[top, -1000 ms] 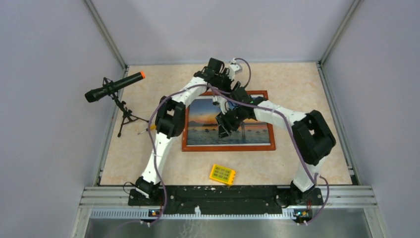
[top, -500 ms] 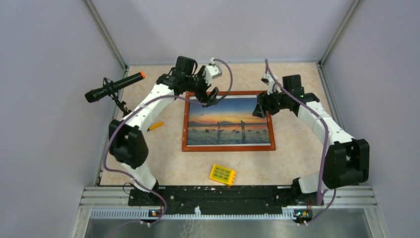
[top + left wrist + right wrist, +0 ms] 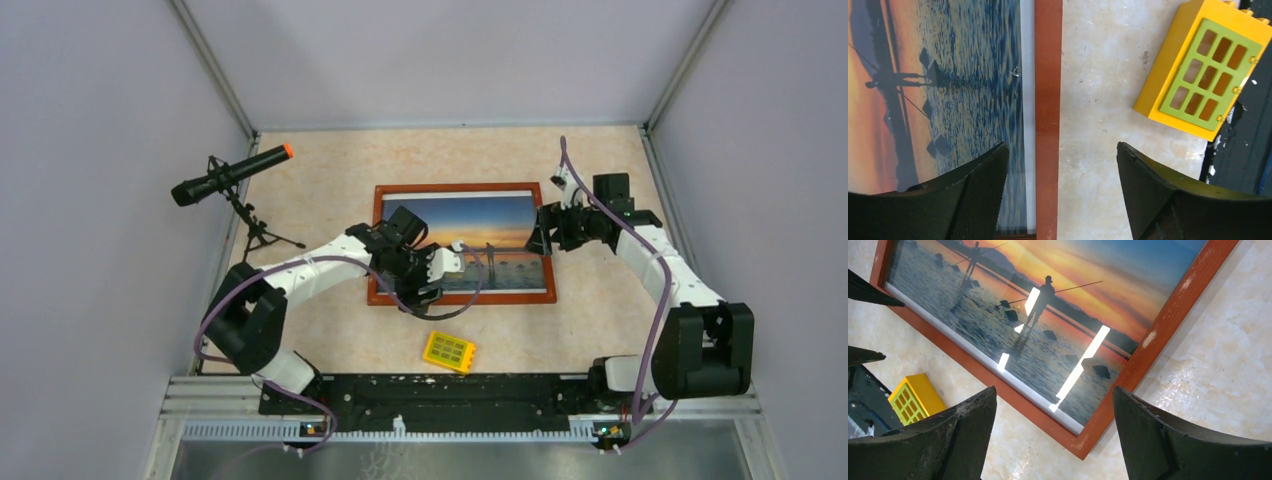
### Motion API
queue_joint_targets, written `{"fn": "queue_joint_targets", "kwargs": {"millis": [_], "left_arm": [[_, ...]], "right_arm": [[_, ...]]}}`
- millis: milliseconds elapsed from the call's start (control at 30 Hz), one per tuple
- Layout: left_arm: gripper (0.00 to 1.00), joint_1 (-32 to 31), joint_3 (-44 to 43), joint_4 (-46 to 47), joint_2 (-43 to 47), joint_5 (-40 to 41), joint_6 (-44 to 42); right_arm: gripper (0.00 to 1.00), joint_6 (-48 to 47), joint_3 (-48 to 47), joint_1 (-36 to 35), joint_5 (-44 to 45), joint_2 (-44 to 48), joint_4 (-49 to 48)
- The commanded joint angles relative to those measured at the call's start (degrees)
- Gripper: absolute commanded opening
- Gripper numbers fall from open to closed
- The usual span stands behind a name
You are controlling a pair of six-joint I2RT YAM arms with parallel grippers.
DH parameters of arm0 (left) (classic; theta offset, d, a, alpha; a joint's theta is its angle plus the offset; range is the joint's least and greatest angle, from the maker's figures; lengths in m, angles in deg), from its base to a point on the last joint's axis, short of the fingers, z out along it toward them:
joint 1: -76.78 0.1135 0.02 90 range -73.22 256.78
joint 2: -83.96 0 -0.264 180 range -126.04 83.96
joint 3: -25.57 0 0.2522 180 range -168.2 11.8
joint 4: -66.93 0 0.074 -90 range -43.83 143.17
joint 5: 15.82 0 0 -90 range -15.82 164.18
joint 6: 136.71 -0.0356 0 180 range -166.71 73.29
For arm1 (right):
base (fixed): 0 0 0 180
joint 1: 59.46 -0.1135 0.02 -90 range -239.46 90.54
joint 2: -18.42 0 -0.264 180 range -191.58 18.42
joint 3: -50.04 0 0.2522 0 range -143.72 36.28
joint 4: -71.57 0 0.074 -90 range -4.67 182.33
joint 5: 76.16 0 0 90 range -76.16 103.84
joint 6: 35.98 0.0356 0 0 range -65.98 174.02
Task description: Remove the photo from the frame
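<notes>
Photo (image 3: 480,215): orange sunset sky shading to blue, dark-blue rippled water, black silhouettes, thin white margin.
Frame (image 3: 1048,100): reddish-brown, scuffed pale in spots.
Block (image 3: 449,352): yellow, lime-green grid panel.
Table (image 3: 330,170): cream-beige, faintly marbled.
Telescope (image 3: 225,175): black, orange tip.
Tripod (image 3: 255,232): black.
Arms (image 3: 300,272): white shells, black joints.
Cables (image 3: 655,330): purple.
Fingers (image 3: 978,200): black, fine mesh pattern inside.
Walls (image 3: 100,150): pale lilac-grey.
</notes>
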Motion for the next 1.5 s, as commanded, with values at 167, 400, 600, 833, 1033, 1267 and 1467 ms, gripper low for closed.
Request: {"fn": "queue_joint_targets", "kwargs": {"millis": [167, 400, 600, 833, 1033, 1267, 1467], "left_arm": [[0.75, -4.50, 1.25, 9.08, -4.00, 6.09, 3.30], [0.68, -8.76, 2.63, 13.26, -7.17, 15.36, 3.10], [0.39, -9.72, 1.70, 12.24, -10.18, 16.24, 4.19], [0.05, -9.69, -4.54, 5.91, -8.72, 14.34, 5.32], [0.00, -8.94, -8.40, 1.61, -8.24, 12.80, 5.13], [0.00, -6.80, -9.22, 2.16, -9.75, 11.80, 5.00], [0.00, -6.02, -9.21, -1.28, -11.23, 3.10, 3.15]], "right_arm": [[0.85, -1.77, 1.04, 0.01, -1.83, 2.40, -3.01], [0.86, -1.68, 1.31, 0.10, -1.92, 2.84, -3.26], [0.86, -1.55, 1.42, 0.53, -2.33, 2.66, -3.27], [0.86, -1.42, 1.25, 1.55, -3.66, 2.38, -3.05], [0.86, -1.42, 1.22, 2.02, -4.28, 2.64, -3.01], [0.86, -1.42, 1.12, 2.29, -5.01, 2.54, -2.86], [0.86, -1.55, 1.15, 2.86, -5.43, 2.45, -2.83]]}}
